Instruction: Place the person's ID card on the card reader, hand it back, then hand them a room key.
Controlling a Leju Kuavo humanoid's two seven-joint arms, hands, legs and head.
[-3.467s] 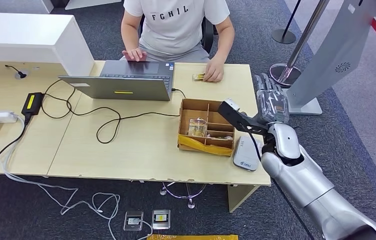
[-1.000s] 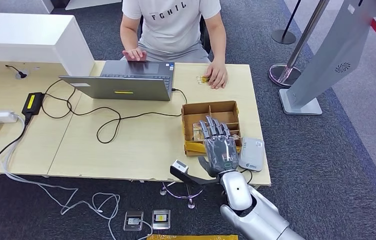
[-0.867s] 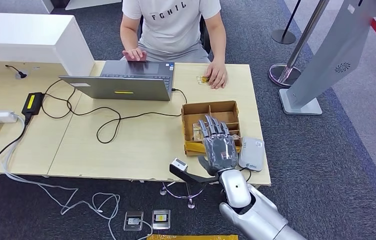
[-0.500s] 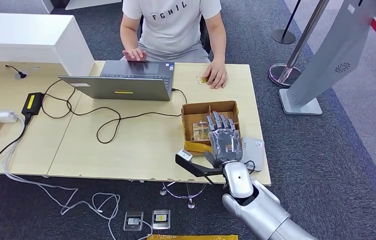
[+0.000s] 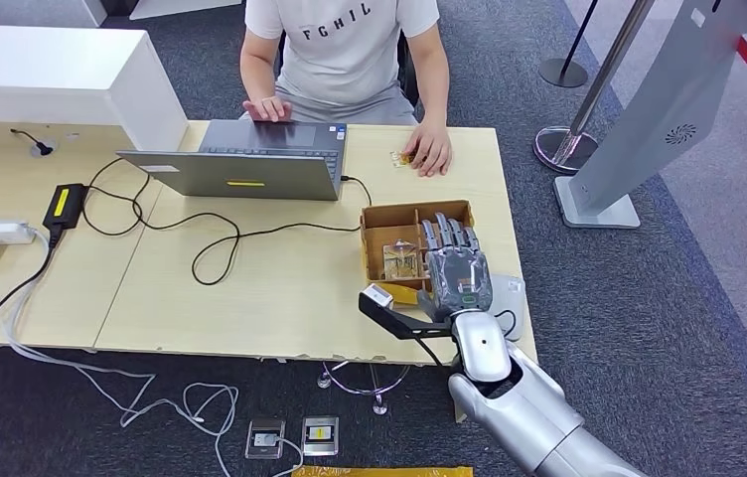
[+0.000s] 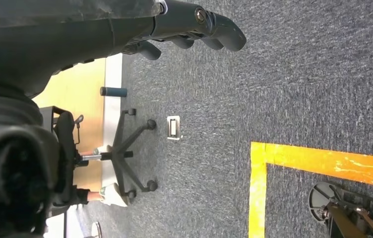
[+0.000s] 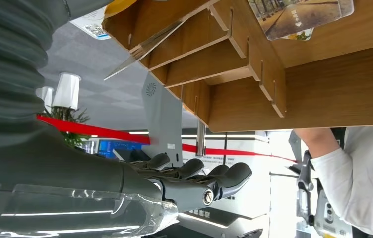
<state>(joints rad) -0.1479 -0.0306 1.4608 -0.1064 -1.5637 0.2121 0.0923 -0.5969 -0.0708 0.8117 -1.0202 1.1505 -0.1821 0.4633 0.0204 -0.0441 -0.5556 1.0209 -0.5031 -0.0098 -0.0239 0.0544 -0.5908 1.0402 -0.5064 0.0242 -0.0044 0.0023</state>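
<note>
Right hand [image 5: 457,273], fingers spread and empty, has come down from the desk's right end over the cardboard tray [image 5: 392,221]; the ID card [image 5: 401,157] lies untouched under the person's hand [image 5: 431,149] at the far edge.

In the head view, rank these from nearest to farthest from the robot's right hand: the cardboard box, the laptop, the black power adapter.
From the right hand:
1. Cardboard box, directly under the hand, at the table's right end.
2. Laptop, further back and to the left, in front of the person.
3. Black power adapter, far left on the table.
</note>
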